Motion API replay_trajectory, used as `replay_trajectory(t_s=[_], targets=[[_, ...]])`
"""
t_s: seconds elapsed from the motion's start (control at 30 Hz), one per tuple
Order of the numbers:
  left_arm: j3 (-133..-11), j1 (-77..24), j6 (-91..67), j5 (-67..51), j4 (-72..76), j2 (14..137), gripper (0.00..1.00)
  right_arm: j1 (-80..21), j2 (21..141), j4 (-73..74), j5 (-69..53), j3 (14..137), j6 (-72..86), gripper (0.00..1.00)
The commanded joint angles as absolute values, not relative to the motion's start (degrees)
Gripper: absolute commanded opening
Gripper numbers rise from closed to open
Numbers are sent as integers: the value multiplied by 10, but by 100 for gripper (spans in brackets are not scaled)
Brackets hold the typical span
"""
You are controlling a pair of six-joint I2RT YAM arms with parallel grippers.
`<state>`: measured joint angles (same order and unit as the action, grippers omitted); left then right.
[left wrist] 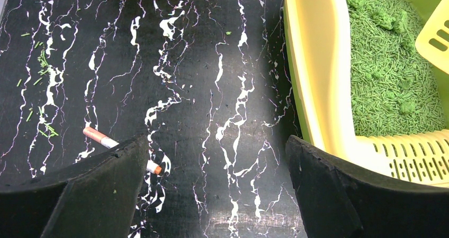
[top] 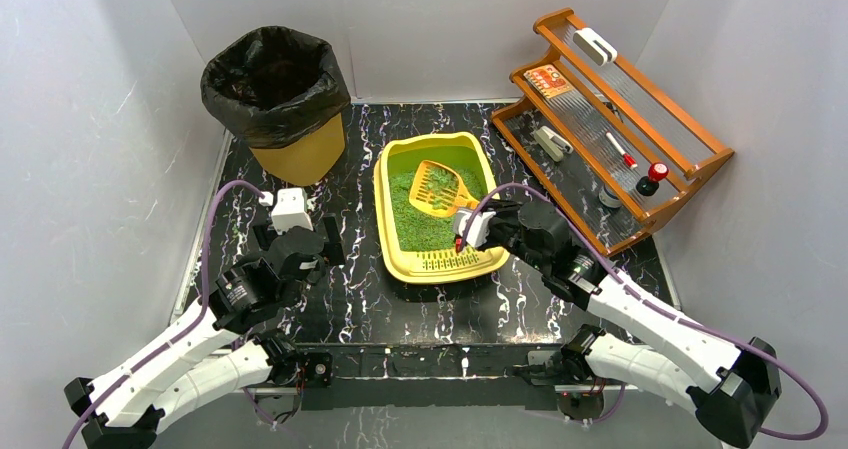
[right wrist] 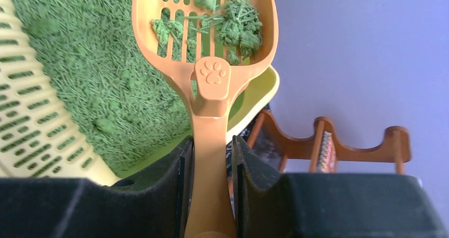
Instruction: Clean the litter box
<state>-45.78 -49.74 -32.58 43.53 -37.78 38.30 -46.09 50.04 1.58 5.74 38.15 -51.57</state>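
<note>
The yellow litter box [top: 436, 265] sits mid-table with green litter [top: 425, 224] and a slotted grate at its near end; it also shows in the left wrist view [left wrist: 317, 68] and the right wrist view [right wrist: 32, 116]. My right gripper [top: 478, 219] [right wrist: 213, 158] is shut on the handle of the orange slotted scoop [top: 440, 189] [right wrist: 212, 84]. The scoop is held above the litter with green clumps [right wrist: 233, 26] in its bowl. My left gripper [top: 300, 231] [left wrist: 217, 158] is open and empty over the bare table, left of the box.
A yellow bin with a black bag [top: 280, 99] stands at the back left. A wooden rack [top: 610, 119] with small items stands at the right. A small orange-and-white stick [left wrist: 106, 141] and stray litter bits [left wrist: 42, 68] lie on the table near my left gripper.
</note>
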Motion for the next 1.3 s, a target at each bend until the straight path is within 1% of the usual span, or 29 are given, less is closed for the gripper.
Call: replay_trajectory(t_s=[0.0, 0.3, 0.5, 0.63, 0.73, 0.97, 1.17, 1.27], targets=[[-467, -500, -325, 450, -377, 382, 98, -460, 499, -37, 74, 396, -608, 0], [-467, -500, -325, 451, -377, 387, 98, -460, 493, -92, 82, 366, -602, 0], [-466, -500, -324, 451, -377, 388, 98, -460, 490, -119, 75, 353, -532, 0], [-467, -500, -324, 452, -377, 389, 98, -460, 486, -125, 89, 349, -415, 0], [-467, -500, -324, 452, -376, 391, 98, -460, 478, -134, 112, 347, -272, 0], [-467, -500, -323, 452, -377, 396, 98, -460, 475, -63, 108, 353, 30, 0], [-468, -500, -323, 451, -377, 402, 98, -460, 468, -41, 102, 355, 233, 0], [-468, -500, -323, 449, -376, 399, 98, -460, 484, -34, 80, 352, 277, 0]])
